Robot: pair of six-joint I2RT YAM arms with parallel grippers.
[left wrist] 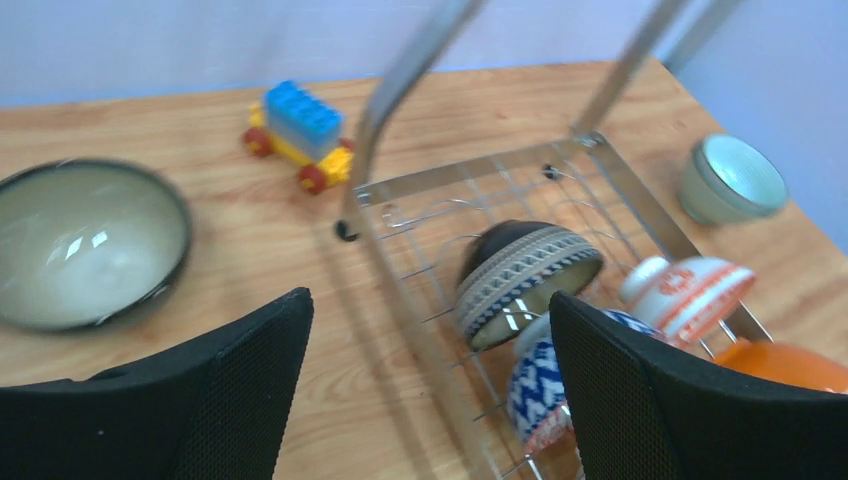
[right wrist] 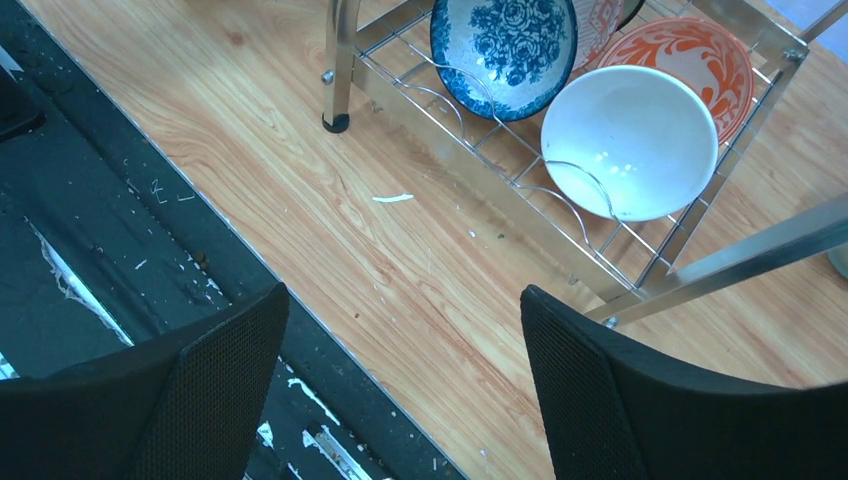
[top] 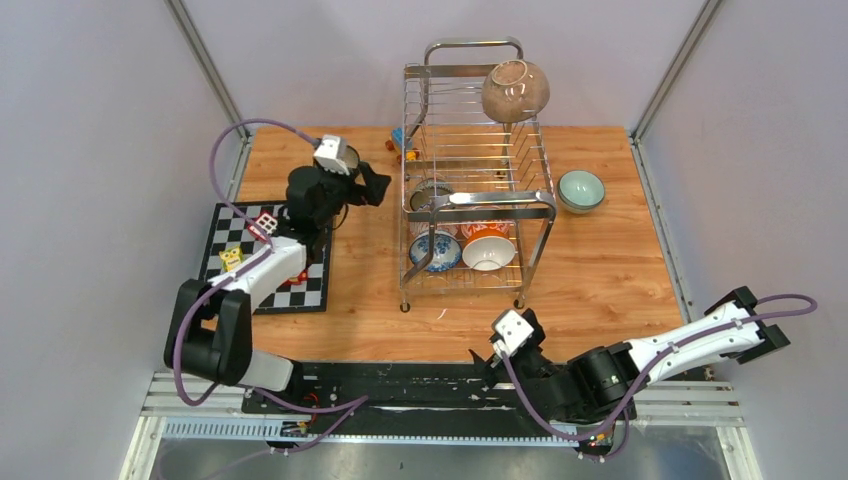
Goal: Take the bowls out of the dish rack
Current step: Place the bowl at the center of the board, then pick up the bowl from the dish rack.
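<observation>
The chrome dish rack (top: 470,165) stands mid-table. A speckled brown bowl (top: 515,90) sits on its top tier. The lower tier holds a dark striped bowl (left wrist: 525,275), a blue-white bowl (right wrist: 503,45), a red patterned bowl (left wrist: 690,295) and an orange-white bowl (right wrist: 632,140). A mint green bowl (top: 581,190) stands on the table right of the rack. A dark-rimmed bowl (left wrist: 85,240) stands on the table left of the rack. My left gripper (top: 375,185) is open and empty beside the rack's left side (left wrist: 430,300). My right gripper (top: 488,355) is open and empty near the front edge (right wrist: 405,292).
A blue-and-yellow toy block car (left wrist: 298,135) lies by the rack's far left corner. A black-and-white chequered board (top: 300,285) with small toy blocks lies at the left under my left arm. A black strip (right wrist: 90,220) runs along the table's front edge.
</observation>
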